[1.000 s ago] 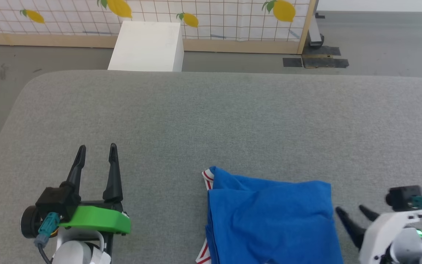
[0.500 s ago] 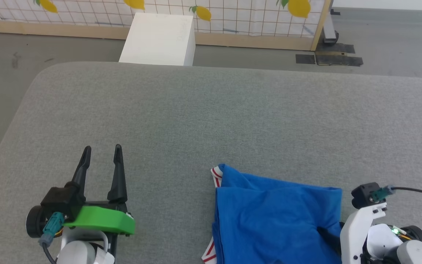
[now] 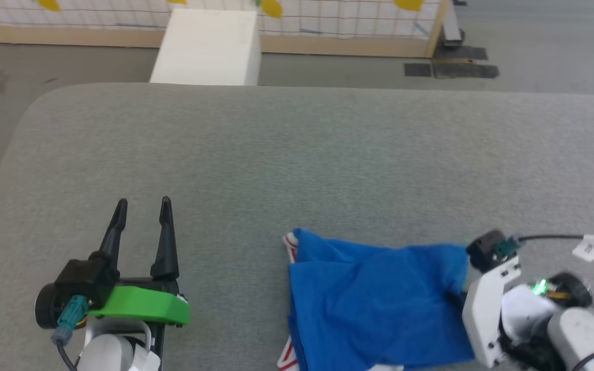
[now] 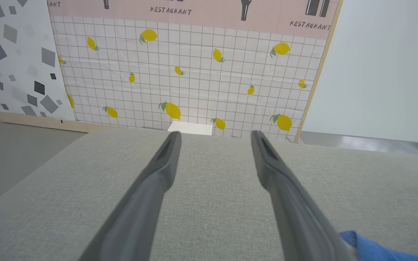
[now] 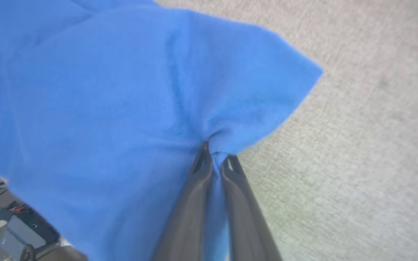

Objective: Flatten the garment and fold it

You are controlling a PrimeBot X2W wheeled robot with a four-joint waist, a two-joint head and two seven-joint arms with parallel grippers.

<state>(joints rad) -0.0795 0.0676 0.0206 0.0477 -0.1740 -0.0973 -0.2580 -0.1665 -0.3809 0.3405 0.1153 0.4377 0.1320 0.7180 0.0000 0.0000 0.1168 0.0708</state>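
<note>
Your garment (image 3: 374,304) is soft cloth, matt royal blue, faintly fuzzy up close in the right wrist view. The desk (image 3: 297,154) wears a grey woven fabric, coarse-grained and dull. The left pincer (image 3: 144,202) has smooth matt black fingers that look like plastic; the right pincer (image 5: 218,152) shows the same in satin grey. The green bracket (image 3: 139,306) is smooth plastic, slightly glossy, and so is the white housing (image 3: 482,309) on your right arm. Beyond, the white box (image 3: 207,46) is smooth and matt, the frame (image 3: 328,47) bare pale wood, the lemon-print panel (image 4: 194,83) a thin, faintly creased sheet, the floor (image 3: 534,67) smooth dull grey.
</note>
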